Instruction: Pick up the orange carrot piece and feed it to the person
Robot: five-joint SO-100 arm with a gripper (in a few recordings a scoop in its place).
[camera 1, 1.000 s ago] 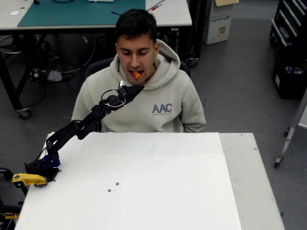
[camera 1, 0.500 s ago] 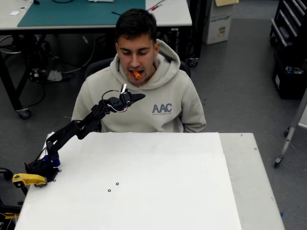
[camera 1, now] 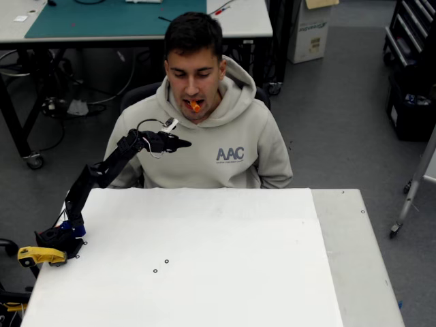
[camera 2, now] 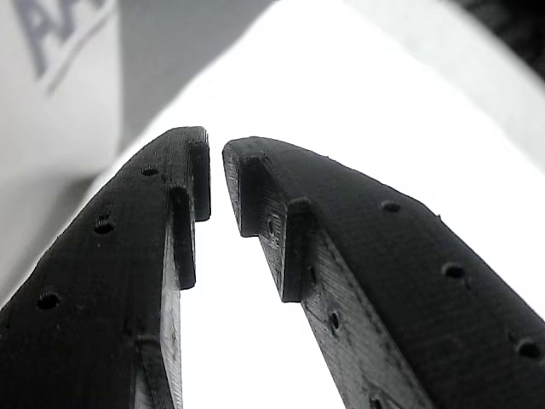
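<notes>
The orange carrot piece (camera 1: 195,106) sits between the lips of the person (camera 1: 225,150), who is seated behind the white table in a grey-beige hoodie. My black gripper (camera 1: 185,144) hangs in the air in front of the person's right shoulder as pictured left, below and left of the mouth, apart from the carrot. In the wrist view the gripper (camera 2: 216,170) is shut down to a thin slit at the tips, with nothing between its fingers (camera 2: 281,213); the table top lies behind them.
The white table (camera 1: 204,272) spreads below the arm, whose base and yellow clamp (camera 1: 41,255) sit at its left edge. Behind the person stands a bench with a green mat (camera 1: 102,17). A cardboard box (camera 1: 312,30) is on the floor at the back right.
The arm has drawn back from the person's mouth, down and to the left, folding its elbow upward. The carrot piece stays in the person's mouth.
</notes>
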